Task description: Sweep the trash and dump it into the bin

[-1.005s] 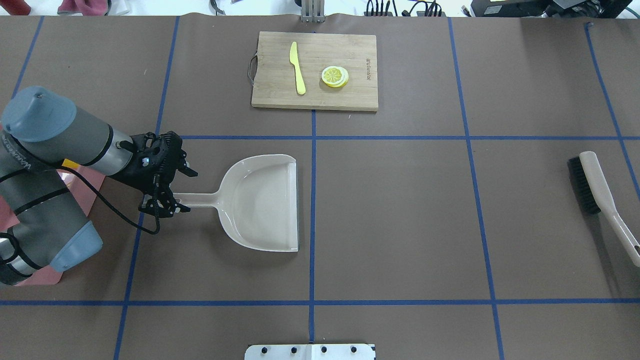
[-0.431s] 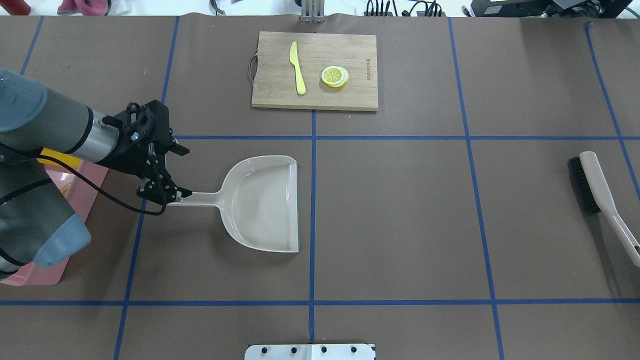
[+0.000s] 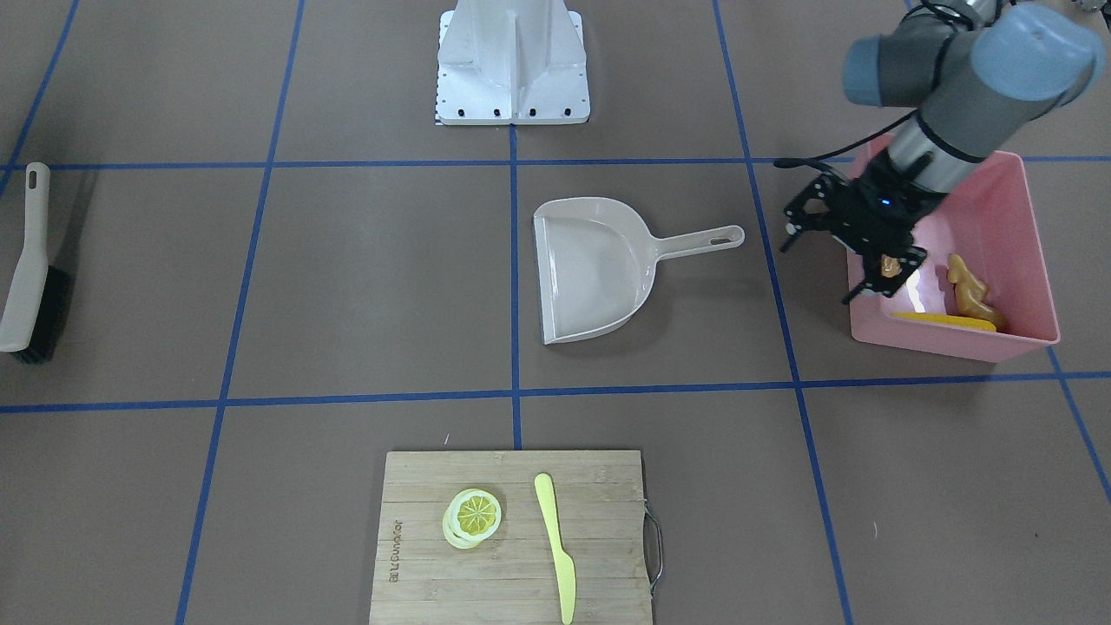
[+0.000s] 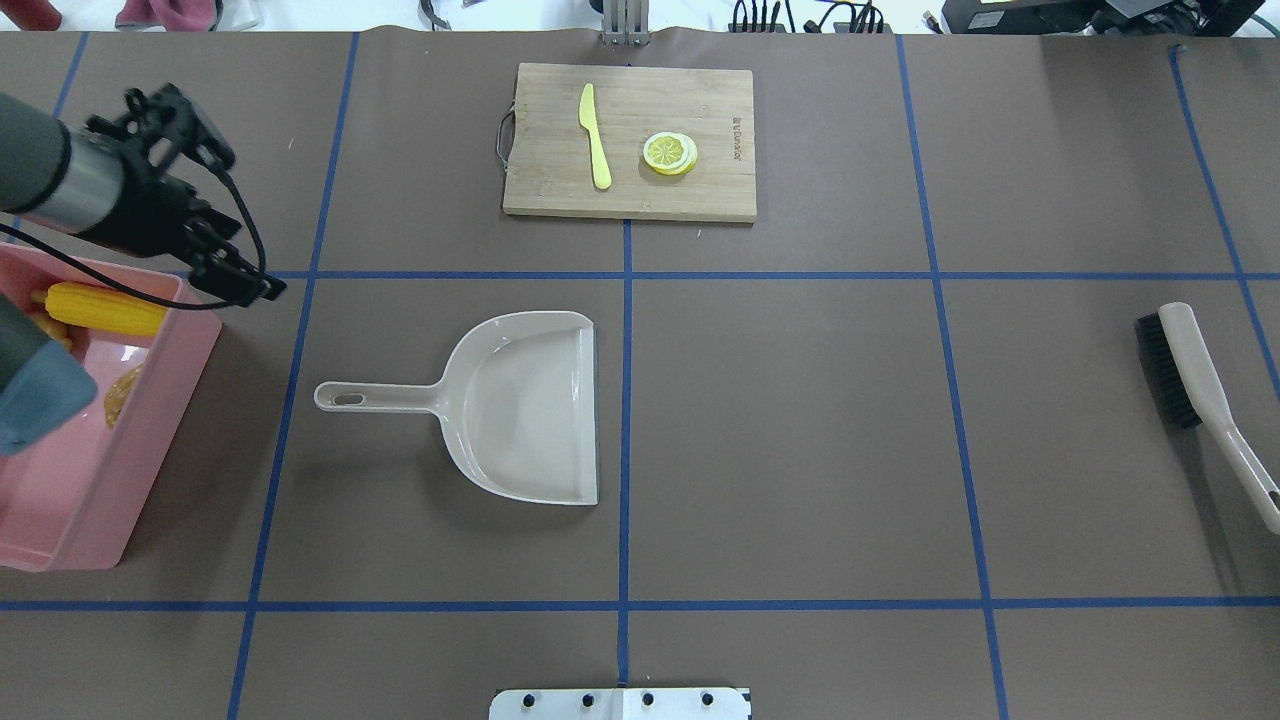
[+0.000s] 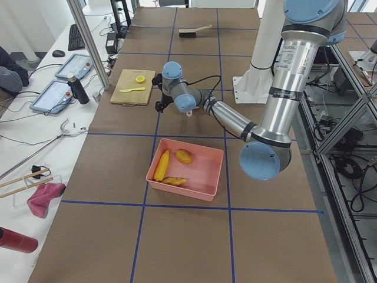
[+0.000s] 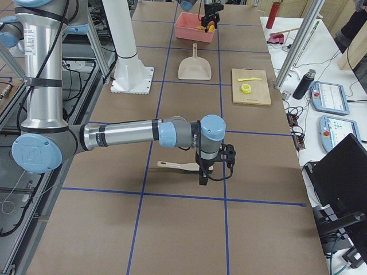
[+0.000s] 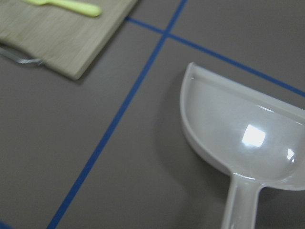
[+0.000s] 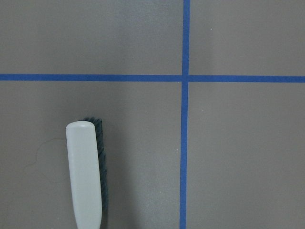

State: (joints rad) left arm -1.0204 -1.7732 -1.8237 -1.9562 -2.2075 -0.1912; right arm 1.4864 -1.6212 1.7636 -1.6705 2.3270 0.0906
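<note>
Exterior left shows all trash [image 5: 161,166] inside the bin [image 5: 179,190]; left tool [image 3: 816,271] gapes empty, right tool [image 6: 202,179] open.

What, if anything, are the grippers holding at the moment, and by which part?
Nothing visible: the left gripper hangs open, apart from the dustpan handle, and the brush lies free.

The left arm [image 4: 60,180] is seen entering at the upper left edge of the overhead view, forearm nearly level. The left gripper [image 4: 248,222] is presented with jaws spread wide, nothing between them. The right arm [image 6: 126,133] is stretched low across the middle of the right side view. The right gripper [image 6: 203,175] is pointed straight down, and its jaws are wide open.
</note>
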